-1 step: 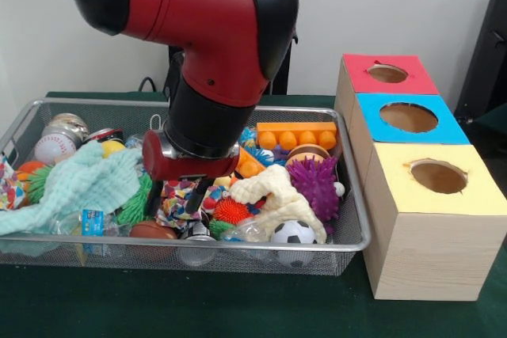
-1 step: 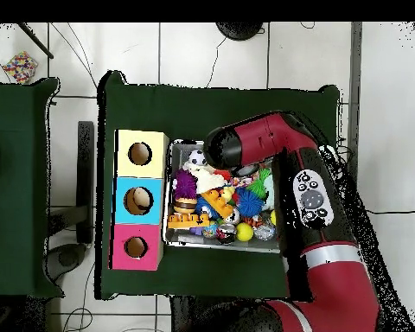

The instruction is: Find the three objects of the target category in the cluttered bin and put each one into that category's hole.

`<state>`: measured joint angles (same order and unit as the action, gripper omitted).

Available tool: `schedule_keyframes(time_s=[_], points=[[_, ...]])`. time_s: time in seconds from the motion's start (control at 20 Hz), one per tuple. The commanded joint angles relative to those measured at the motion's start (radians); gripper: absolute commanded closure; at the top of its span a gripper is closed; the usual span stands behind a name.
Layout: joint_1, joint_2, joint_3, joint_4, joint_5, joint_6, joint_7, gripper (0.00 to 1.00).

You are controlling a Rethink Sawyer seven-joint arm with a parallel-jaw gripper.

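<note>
While reaching down into the bin, bending over its middle: red and black arm, covering much of the clutter in the overhead view. Standing on the green table, beside the bin: three wooden boxes in a row, each showing a round hole on top — yellow box nearest the camera in the front view, blue box behind it, red box farthest. Filling the wire bin from wall to wall: a heap of toys. Lying draped over one end: mint cloth. Resting near the box-side wall: cream rope toy, with a purple spiky ball just beside it and an orange block tray behind. Sitting against the front wall: soccer ball. Sitting at the far end from the boxes: baseball. Lying beside the arm's tip: small orange spiky ball. Hanging just above the clutter at the middle: tool, its two dark fingers standing apart, gripping nothing. Being impossible to tell from either view: which toys belong to the target category.
</note>
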<state>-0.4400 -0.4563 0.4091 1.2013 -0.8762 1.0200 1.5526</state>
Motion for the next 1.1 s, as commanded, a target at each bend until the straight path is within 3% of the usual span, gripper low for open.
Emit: schedule_keyframes(time_s=[0.05,0.4,0.75,1.1], points=[[0.022,0.024,-0.021,-0.039,-0.058,0.173,-0.358,0.0],[0.007,0.036,-0.013,-0.031,-0.066,0.166,-0.358,0.0],[-0.036,0.106,0.01,-0.026,-0.073,0.058,-0.349,0.0],[-0.048,0.142,0.014,-0.037,-0.086,0.037,-0.356,0.0]])
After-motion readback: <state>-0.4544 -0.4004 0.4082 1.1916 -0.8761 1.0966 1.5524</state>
